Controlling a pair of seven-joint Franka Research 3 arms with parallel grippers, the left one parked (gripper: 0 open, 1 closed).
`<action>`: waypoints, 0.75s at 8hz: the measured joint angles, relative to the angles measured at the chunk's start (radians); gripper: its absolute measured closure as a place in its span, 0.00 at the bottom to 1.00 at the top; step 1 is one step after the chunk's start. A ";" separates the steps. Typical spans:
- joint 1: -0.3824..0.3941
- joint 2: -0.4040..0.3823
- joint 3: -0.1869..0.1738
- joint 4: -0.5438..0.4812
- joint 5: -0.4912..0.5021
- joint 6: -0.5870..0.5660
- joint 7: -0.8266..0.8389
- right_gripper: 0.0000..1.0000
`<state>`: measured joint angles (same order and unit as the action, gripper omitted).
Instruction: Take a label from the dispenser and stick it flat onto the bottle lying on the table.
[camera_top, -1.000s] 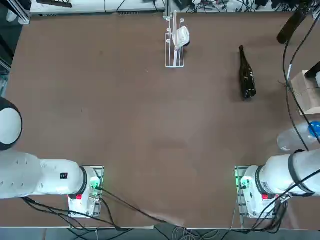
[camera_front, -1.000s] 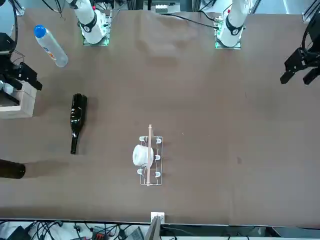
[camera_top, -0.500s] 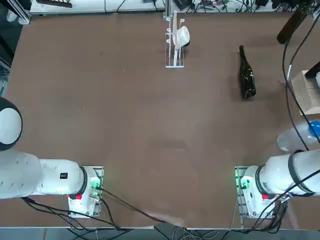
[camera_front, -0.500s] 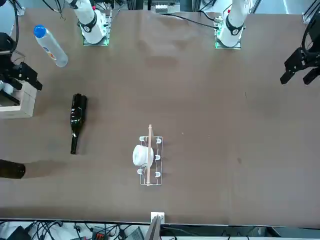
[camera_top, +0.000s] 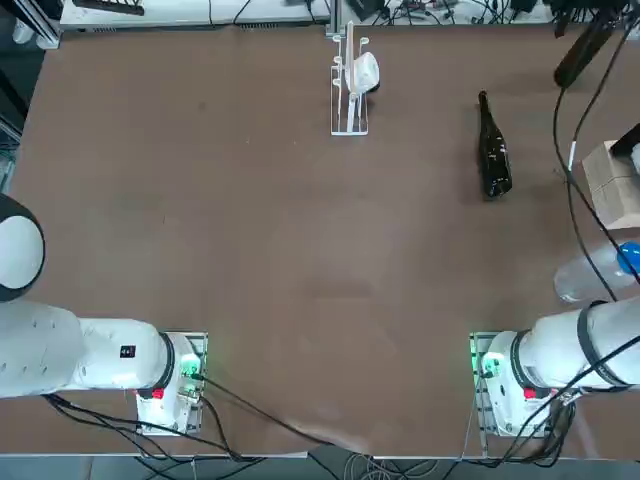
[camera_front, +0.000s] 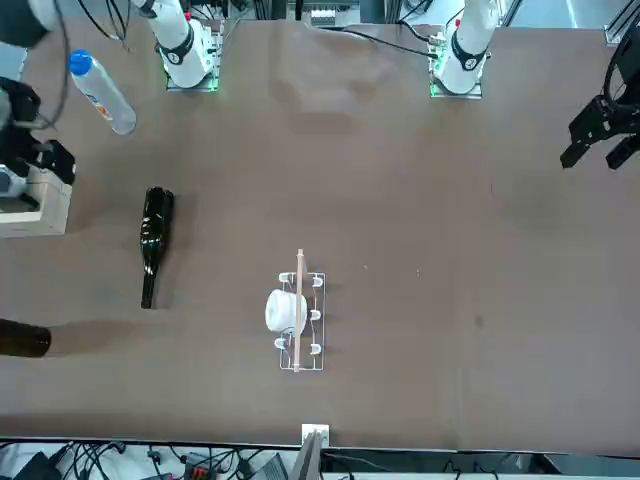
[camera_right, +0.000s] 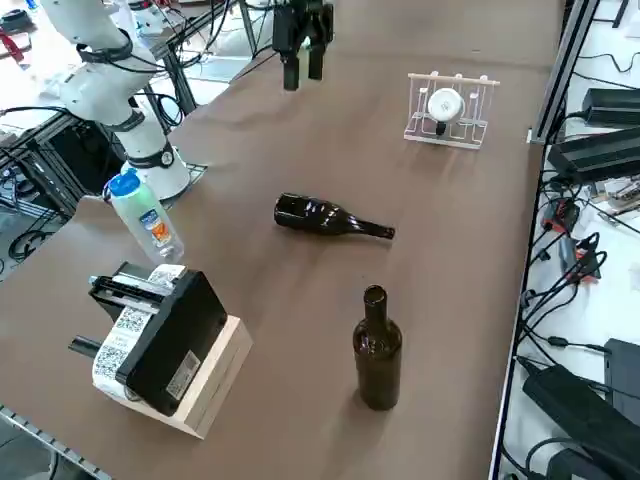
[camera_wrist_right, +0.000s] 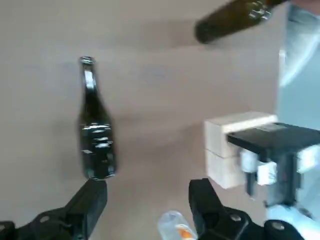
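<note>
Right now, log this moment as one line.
right end effector: open, empty, over table near bottle | bottle: lying, untouched | dispenser: untouched

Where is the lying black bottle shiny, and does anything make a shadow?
Right side view: white glints run along the bottle. Right wrist view: its body shines too, near the open right gripper. Front view: the standing bottle throws a soft shadow across the table.

Dark bottle (camera_top: 493, 150) lies flat, dispenser (camera_top: 350, 88) upright.
</note>
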<state>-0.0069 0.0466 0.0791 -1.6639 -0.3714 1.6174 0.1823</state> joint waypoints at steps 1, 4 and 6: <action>0.015 0.008 0.000 -0.053 -0.073 0.018 0.047 0.00; 0.016 0.030 -0.006 -0.196 -0.318 0.036 0.162 0.00; 0.016 0.062 -0.006 -0.270 -0.432 0.037 0.350 0.00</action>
<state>0.0093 0.1083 0.0731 -1.9341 -0.8031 1.6549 0.5322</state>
